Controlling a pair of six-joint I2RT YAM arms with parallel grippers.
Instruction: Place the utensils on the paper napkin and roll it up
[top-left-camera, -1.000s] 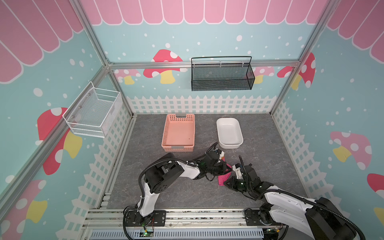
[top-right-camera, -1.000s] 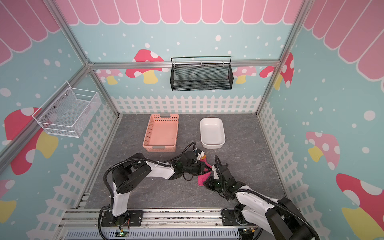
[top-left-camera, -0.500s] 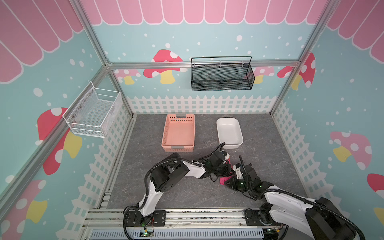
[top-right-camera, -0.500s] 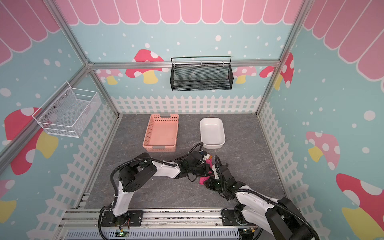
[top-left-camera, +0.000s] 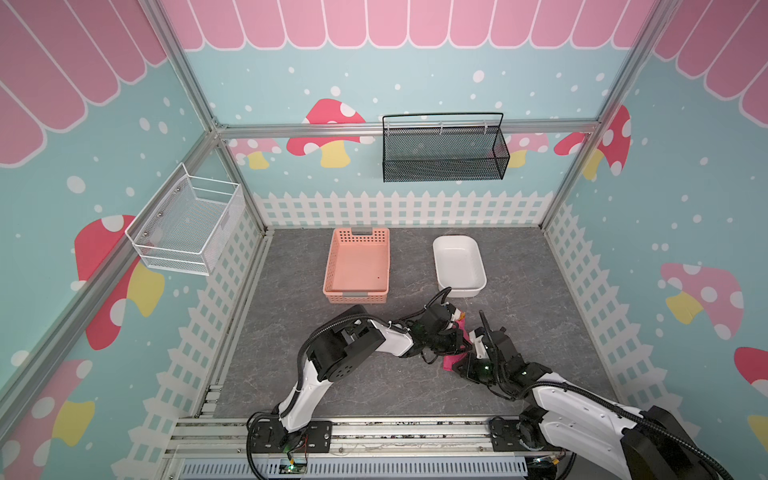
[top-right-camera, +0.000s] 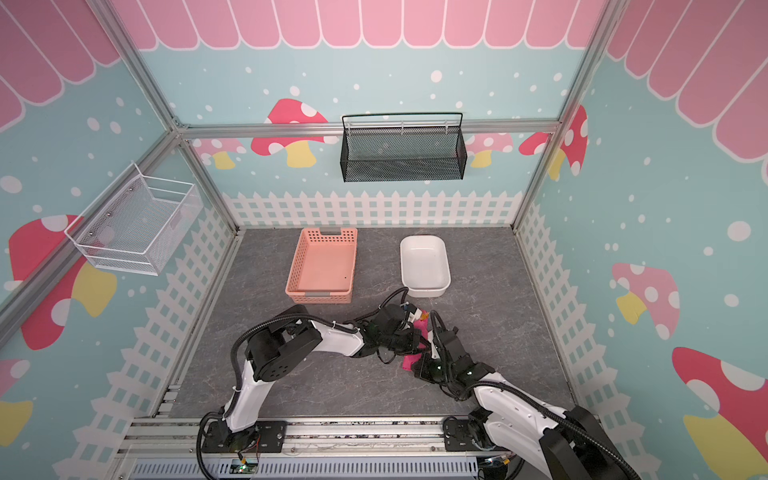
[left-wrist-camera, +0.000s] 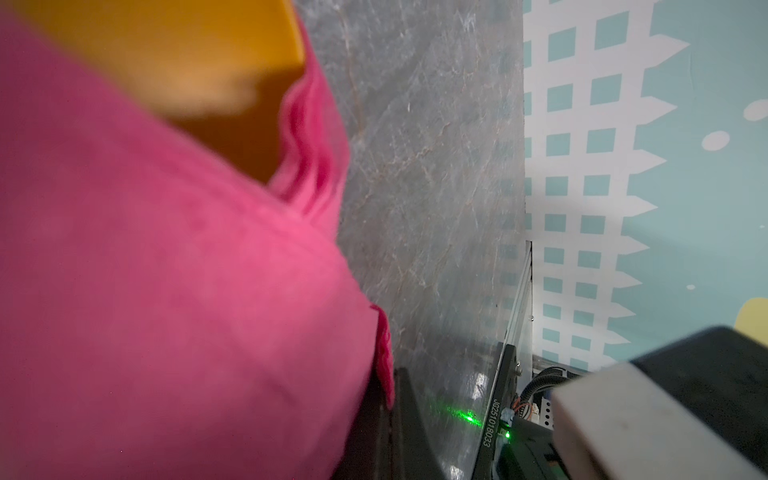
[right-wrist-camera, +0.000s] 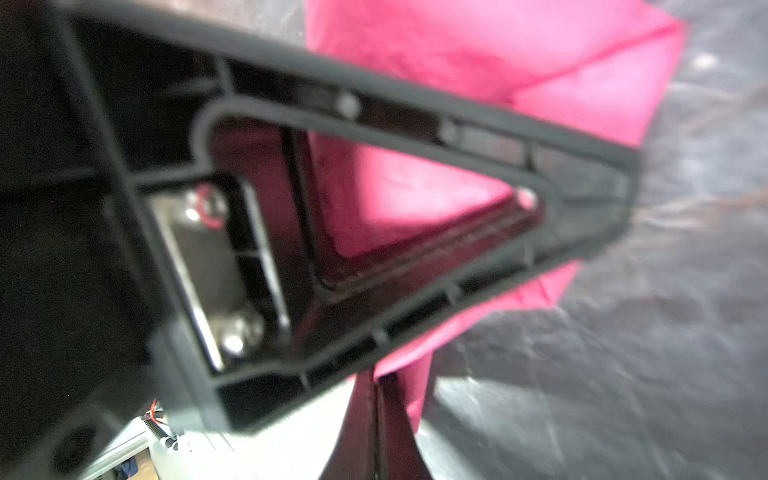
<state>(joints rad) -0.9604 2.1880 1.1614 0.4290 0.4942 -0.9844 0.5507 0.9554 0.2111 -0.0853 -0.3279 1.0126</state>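
My left gripper (top-left-camera: 456, 334) has pushed toward the right gripper (top-left-camera: 467, 351), both fingers closed tight. The napkin (top-left-camera: 451, 362) now bunches over a utensil (left-wrist-camera: 187, 62), so I judge rolling well underway.

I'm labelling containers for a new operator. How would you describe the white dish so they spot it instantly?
Start at the grey marbled tabletop below the picket-fence back wall. Two open containers sit side by side there; the white dish is the right-hand one in both top views. Unlike the salmon perforated basket beside it, it is smooth, solid-walled and round-cornered.
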